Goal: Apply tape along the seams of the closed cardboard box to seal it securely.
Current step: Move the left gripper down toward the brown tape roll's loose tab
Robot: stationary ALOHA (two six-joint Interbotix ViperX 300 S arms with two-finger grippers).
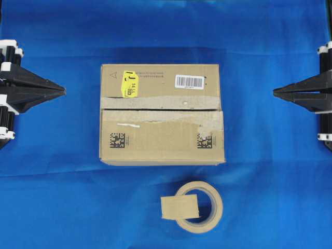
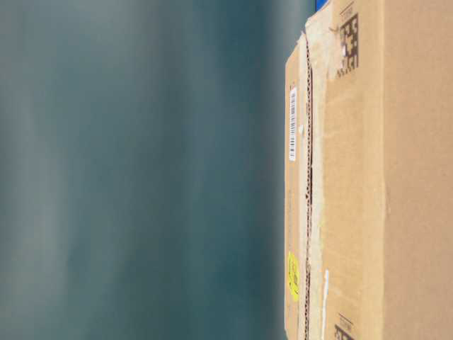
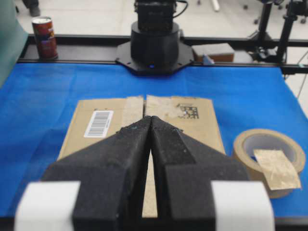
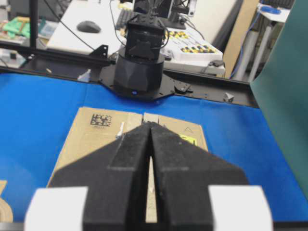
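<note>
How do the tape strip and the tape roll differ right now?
The strip is a flat rectangular piece; the roll is a thick ring with a hollow centre. The strip is smaller, covering only part of the roll. The strip lies on top, across the roll's left rim in the overhead view; the roll rests flat on the blue cloth. Both are tan-beige and sit in front of the box, untouched by either gripper.

the cardboard box [image 1: 162,114] sits mid-table between the left gripper [image 1: 63,92] and right gripper [image 1: 275,92]. below it in the overhead view lies the tape roll [image 1: 199,206], with the tape [image 1: 179,207] on its left rim.
</note>
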